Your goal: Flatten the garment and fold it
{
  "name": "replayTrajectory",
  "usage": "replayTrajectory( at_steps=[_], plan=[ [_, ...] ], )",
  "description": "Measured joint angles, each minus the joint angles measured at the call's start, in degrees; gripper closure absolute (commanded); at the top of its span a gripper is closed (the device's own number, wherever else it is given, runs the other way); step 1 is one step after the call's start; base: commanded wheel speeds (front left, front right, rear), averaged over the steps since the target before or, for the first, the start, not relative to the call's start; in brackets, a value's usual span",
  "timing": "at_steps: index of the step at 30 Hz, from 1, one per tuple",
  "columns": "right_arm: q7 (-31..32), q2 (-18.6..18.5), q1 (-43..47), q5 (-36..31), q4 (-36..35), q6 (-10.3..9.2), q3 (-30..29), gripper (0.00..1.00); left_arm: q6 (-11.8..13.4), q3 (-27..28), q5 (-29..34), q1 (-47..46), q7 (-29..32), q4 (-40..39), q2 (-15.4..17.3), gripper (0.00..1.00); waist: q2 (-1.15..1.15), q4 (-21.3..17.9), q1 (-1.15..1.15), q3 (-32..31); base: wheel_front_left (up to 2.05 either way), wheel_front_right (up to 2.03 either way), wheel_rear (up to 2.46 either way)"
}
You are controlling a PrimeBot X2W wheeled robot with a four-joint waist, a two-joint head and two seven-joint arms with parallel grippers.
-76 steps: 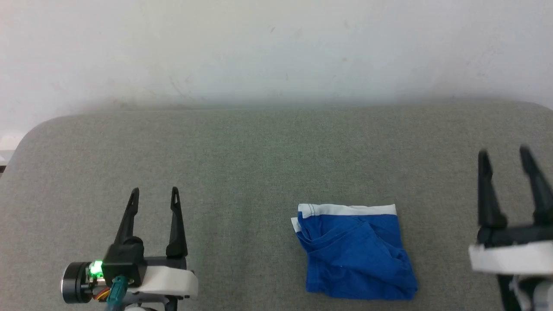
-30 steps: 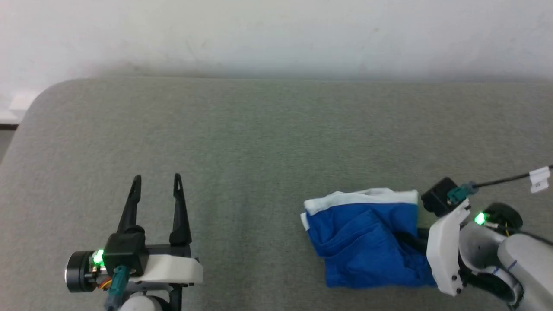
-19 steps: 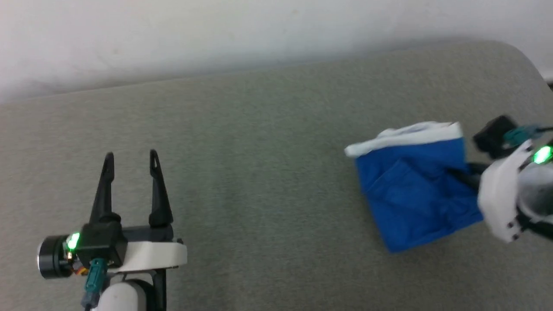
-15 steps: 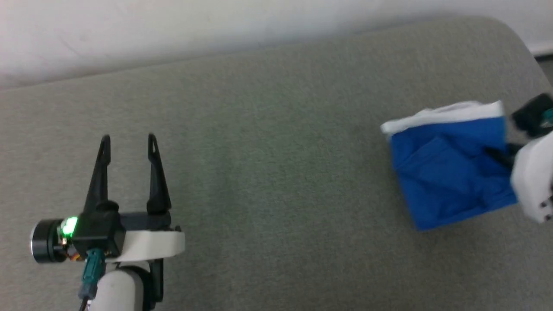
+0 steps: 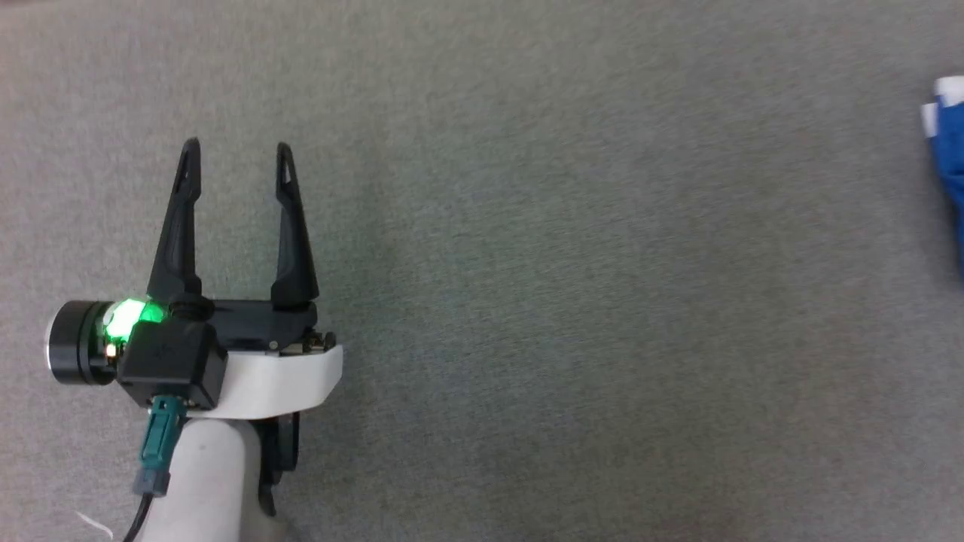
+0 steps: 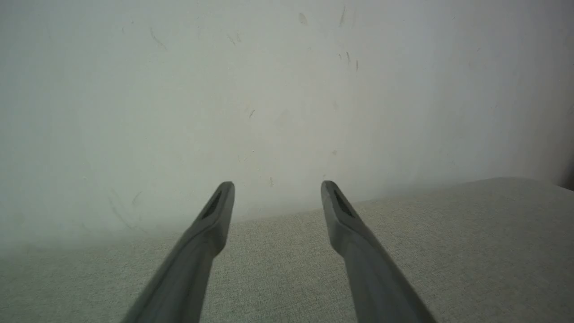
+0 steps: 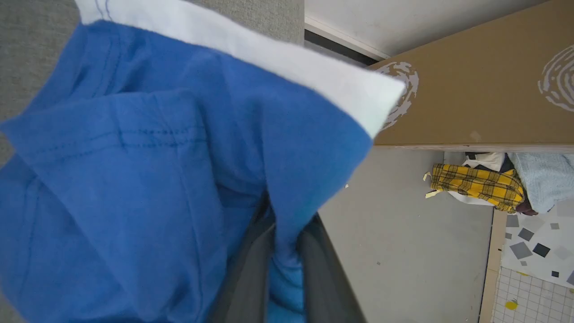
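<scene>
— Half done?
— Nearly all, I'd say: the garment (image 7: 134, 157) looks folded, pinched in the right gripper (image 7: 280, 273) just past frame's right edge; the left gripper (image 5: 236, 145) gapes empty, lower left. Only setting down remains.

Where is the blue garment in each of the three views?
Head view: the garment is cut by the right edge, in the upper part.
Left wrist view: the open left tool points at the white wall.
Right wrist view: it covers the left and middle, pinched in the shut right tool.
Shared landmark: the grey surface, middle of head view, bottom of left wrist view, top left corner of right wrist view.
</scene>
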Motion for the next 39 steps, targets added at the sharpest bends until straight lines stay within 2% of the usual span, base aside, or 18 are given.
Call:
replayTrajectory(
  at_steps=[6, 7, 8, 11, 14, 18, 24, 28, 32, 39],
  plan=[
    [0.09, 1.82, -1.13, -2.24, 4.35, 0.0, -1.62, 1.0, 0.82, -0.65, -0.11, -0.81, 0.0, -0.19, -0.25, 0.0, 0.0, 2.23, 0.0, 3.04, 0.0, 0.0, 0.0],
    [-0.21, 2.1, -1.17, -2.76, 4.76, 0.0, -1.91, 0.56, 0.85, -0.68, -0.21, -0.81, 0.0, -0.02, -0.3, 0.0, 0.0, 2.62, 0.0, 3.1, 0.0, 0.0, 0.0],
    [-0.38, 2.37, -1.28, -3.46, 5.12, 0.01, -2.23, 0.0, 1.07, -0.65, -0.31, -0.79, 0.0, 0.2, -0.38, 0.0, 0.0, 2.88, 0.0, 2.94, 0.0, 0.0, 0.0],
    [-2.72, 1.99, -1.64, -6.81, 5.26, 0.0, -3.05, 0.0, 1.35, -0.54, -0.71, -0.48, 0.0, 0.9, -0.63, 0.0, 0.0, 3.5, -0.01, 1.68, 0.0, 0.0, 0.0],
    [-7.7, 1.82, -3.06, -10.24, 3.81, 0.01, -5.99, 0.0, 1.81, -0.3, -1.14, 0.9, 0.0, 1.98, -0.81, 0.0, 0.0, 4.01, -0.02, -0.34, 0.0, 0.0, 0.0],
    [-15.5, 4.9, -4.51, -13.59, 0.66, 0.01, -11.14, 0.0, 2.31, 0.65, -2.16, 3.41, 0.0, 3.31, -1.11, 0.0, 0.0, 4.26, -0.02, -4.04, 0.0, 0.0, 0.0],
    [-27.99, 14.45, -3.28, -18.37, -4.61, 0.01, -18.95, 0.0, 2.47, 2.03, -3.16, 7.0, 0.0, 5.32, -1.65, 0.0, 0.0, 4.62, -0.03, -10.35, 0.0, 0.0, 0.0],
    [-35.91, 20.48, 1.26, -21.26, -8.38, 0.0, -23.28, 0.0, 2.22, 3.18, -3.26, 8.92, 0.01, 6.06, -1.87, 0.0, 0.0, 5.4, -0.04, -14.3, 0.0, 0.0, 0.0],
    [-38.99, 27.75, 6.23, -24.5, -13.69, 0.0, -26.38, 0.0, 1.3, 3.56, -3.23, 10.34, 0.0, 6.88, -2.12, 0.0, 0.0, 6.61, -0.03, -17.67, 0.0, 0.0, 0.0],
    [-39.61, 39.08, 17.67, -26.43, -23.14, 0.0, -28.04, 0.0, 0.64, 4.3, -3.05, 12.13, 0.0, 9.62, -2.36, 0.0, 0.0, 8.95, -0.03, -22.64, 0.0, 0.0, 0.0]
  ],
)
